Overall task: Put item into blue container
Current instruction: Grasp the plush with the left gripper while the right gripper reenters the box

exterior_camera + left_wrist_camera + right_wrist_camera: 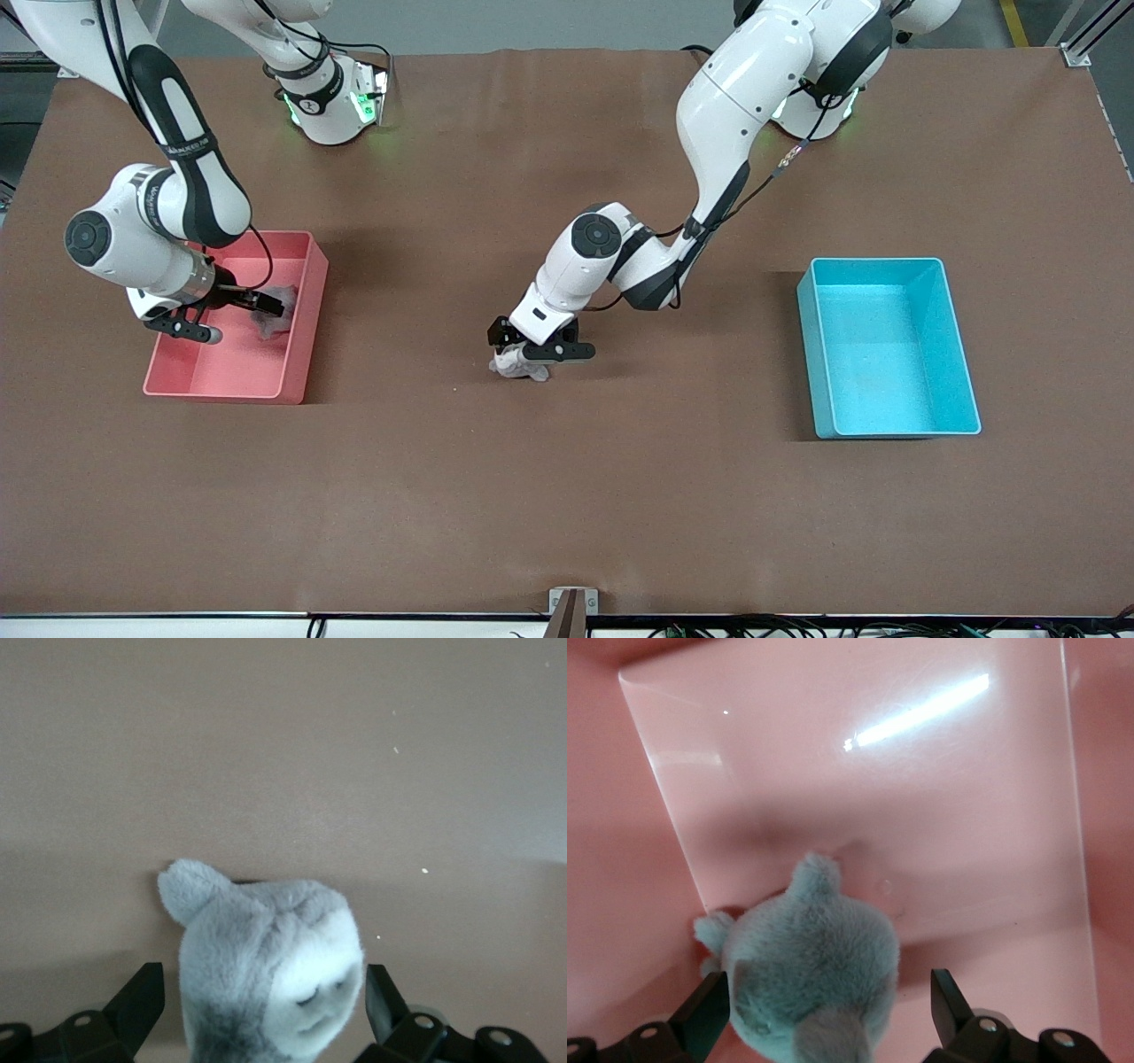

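Brown table [567, 496], plain and matte. Cyan-blue container [961, 354], smooth walls without pattern. Pink bin [297, 354], glossy, with white glare streaks. Grey plush toy [266, 979] with a white face and dark stitched features. Blue-grey plush toy [806, 979], uniformly fuzzy. White arms with black joints.

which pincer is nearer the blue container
Left. The left pincer is at a grey plush toy mid-table, apart from the blue container. The right pincer is in the pink bin, at the right arm's end.

Bright, even overhead light; soft shadows beside both bins, a glare streak on the pink bin's floor [921, 713].
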Robot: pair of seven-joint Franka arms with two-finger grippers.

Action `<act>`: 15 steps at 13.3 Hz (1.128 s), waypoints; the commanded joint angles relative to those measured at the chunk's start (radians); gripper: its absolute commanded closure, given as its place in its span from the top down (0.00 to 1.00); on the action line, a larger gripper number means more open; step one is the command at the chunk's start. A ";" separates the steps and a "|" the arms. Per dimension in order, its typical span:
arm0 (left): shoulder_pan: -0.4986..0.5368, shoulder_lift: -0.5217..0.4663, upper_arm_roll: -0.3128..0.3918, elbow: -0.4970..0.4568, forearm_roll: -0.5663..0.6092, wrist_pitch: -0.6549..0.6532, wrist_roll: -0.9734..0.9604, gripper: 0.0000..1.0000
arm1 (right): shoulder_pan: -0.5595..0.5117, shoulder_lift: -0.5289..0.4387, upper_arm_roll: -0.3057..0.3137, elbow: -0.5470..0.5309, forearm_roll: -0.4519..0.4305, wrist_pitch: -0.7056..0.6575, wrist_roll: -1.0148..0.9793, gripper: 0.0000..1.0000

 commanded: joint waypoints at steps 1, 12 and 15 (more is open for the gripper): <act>-0.013 0.025 0.009 0.031 -0.001 0.007 -0.016 1.00 | 0.008 0.006 0.000 -0.022 0.033 0.034 -0.011 1.00; -0.019 0.018 0.009 0.034 -0.025 0.009 -0.087 0.25 | 0.011 0.041 0.000 -0.025 0.040 0.049 -0.011 1.00; -0.004 -0.038 0.009 0.031 -0.024 0.004 -0.085 0.23 | 0.012 0.044 0.000 -0.042 0.040 0.078 -0.011 1.00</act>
